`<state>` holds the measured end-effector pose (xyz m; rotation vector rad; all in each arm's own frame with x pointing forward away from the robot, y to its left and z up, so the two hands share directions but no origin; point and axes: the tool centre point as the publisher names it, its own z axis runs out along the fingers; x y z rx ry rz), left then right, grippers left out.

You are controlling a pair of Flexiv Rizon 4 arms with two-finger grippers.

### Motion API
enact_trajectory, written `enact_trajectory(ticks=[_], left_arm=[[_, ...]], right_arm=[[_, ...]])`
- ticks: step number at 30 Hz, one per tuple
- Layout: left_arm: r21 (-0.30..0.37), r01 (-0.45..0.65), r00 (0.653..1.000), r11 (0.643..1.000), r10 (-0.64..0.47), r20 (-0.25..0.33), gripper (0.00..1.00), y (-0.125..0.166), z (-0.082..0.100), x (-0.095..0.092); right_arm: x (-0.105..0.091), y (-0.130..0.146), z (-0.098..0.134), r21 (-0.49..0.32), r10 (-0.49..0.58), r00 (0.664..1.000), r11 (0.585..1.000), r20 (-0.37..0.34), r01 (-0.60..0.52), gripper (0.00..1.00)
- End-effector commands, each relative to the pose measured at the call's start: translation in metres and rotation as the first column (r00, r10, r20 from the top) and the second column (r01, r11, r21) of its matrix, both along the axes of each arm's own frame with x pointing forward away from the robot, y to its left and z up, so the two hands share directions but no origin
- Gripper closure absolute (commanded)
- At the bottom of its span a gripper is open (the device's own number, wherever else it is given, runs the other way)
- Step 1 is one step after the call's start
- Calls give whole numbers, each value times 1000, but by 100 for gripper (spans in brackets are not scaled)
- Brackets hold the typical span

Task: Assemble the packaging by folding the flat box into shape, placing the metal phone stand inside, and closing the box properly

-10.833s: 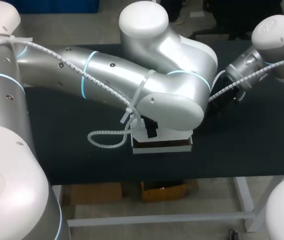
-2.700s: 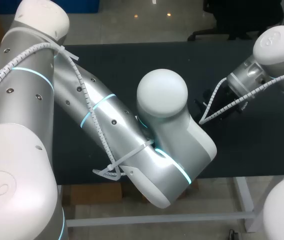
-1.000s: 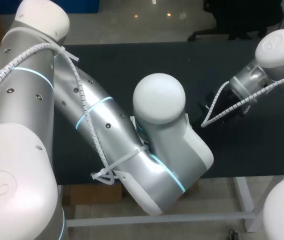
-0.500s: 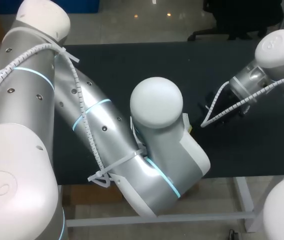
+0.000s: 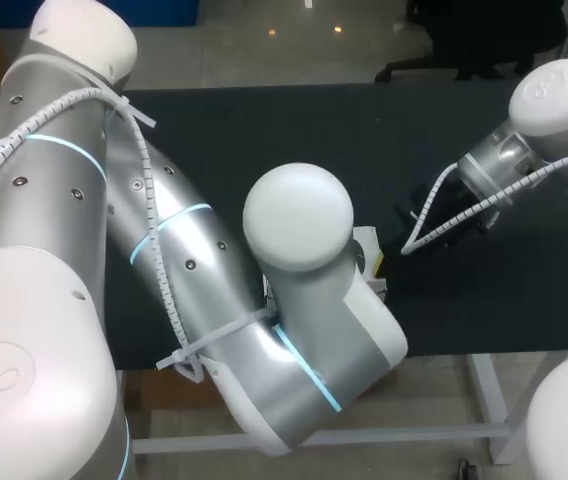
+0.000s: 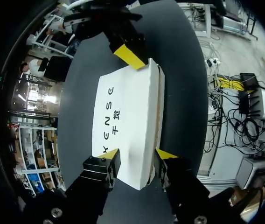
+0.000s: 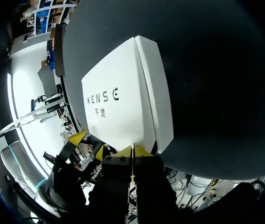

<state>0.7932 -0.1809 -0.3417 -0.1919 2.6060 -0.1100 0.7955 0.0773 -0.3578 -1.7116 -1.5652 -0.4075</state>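
The white printed box (image 6: 128,116) lies flat on the black table, its lid down with a thin brown seam along one side. My left gripper (image 6: 136,156) is closing on the box's near end, a yellow tip at each long side. My right gripper (image 7: 132,150) is shut, and its joined tips press on the opposite end of the box (image 7: 123,107). From the left wrist view those joined tips (image 6: 130,56) show at the far end. In the head view my left arm (image 5: 299,215) covers nearly all of the box (image 5: 368,246). The phone stand is not visible.
The black table top (image 5: 464,300) stretches to either side of the box. Its front edge runs close under my left arm's elbow. My right arm (image 5: 524,150) comes in low from the right.
My left arm's elbow has swung left and toward the table's front, uncovering a sliver of the box. The left fingers have drawn in toward the box. The right arm has stayed still.
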Motion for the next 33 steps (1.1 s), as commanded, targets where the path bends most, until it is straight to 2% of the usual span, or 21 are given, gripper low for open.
enact_trajectory(ticks=[1, 3, 4, 5, 13, 23, 33], left_arm=[[-39, -1, 1000, 999, 1, 0, 66, 10, 10, -5], [-60, -18, 1000, 998, 17, -16, 77, 10, 14, -4], [-71, -21, 1000, 997, 20, -23, 93, 11, 16, -3], [-79, -28, 999, 996, 26, -28, 100, 11, 18, -2], [-164, -78, 992, 983, 61, -110, 100, 14, 18, 7], [-207, -147, 974, 967, 106, -200, 100, 22, -6, 23], [-227, -167, 971, 960, 120, -205, 100, 32, -3, 19]], right_arm=[[1, -1, -2, 6, 0, 1000, 1000, -3, 0, 100], [2, -1, -2, 7, -1, 1000, 1000, -3, 1, 100], [2, -1, -2, 7, -2, 1000, 1000, -3, 2, 100], [2, -1, -3, 8, -2, 1000, 1000, -3, 2, 100], [2, -1, -4, 9, -3, 1000, 1000, -4, 3, 100], [1, -2, -4, 8, -5, 1000, 1000, -6, 5, 100], [1, -2, -5, 6, -10, 1000, 1000, -10, 10, 100]])
